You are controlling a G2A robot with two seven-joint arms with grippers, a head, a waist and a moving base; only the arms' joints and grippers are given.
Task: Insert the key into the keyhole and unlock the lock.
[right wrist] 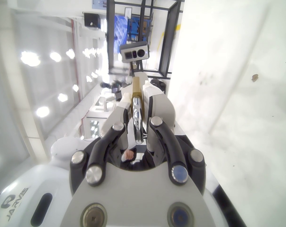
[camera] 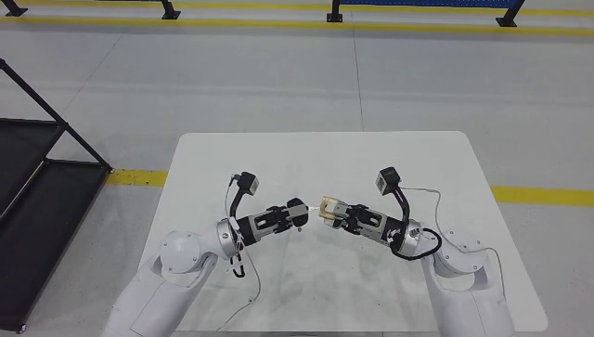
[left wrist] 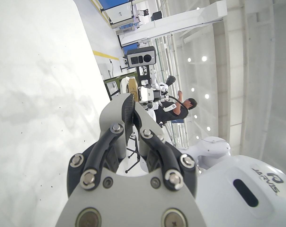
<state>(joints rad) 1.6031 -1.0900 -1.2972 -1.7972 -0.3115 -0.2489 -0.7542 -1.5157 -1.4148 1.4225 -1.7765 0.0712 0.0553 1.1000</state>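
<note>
Top view: finds both arms held over the table (camera: 278,156), tips nearly meeting toward six o'clock of its middle. Clamps the brass lock (camera: 327,209) in the right gripper (camera: 334,213), fingers narrowed onto the body, with the shackle (right wrist: 137,119) lying back toward the wrist. Places the left gripper (camera: 301,213) at nine o'clock of the lock, just beside it, pads (left wrist: 128,112) pressed close together. Cannot make out the key itself; presumably pinched between those pads, too small to confirm. Counts as done, by judgement: lock lifted and presented, the two grippers lined up face to face. Leaves to do — seating the key in the keyhole, turning it, freeing the shackle. Cannot tell whether the key tip has reached the keyhole.
</note>
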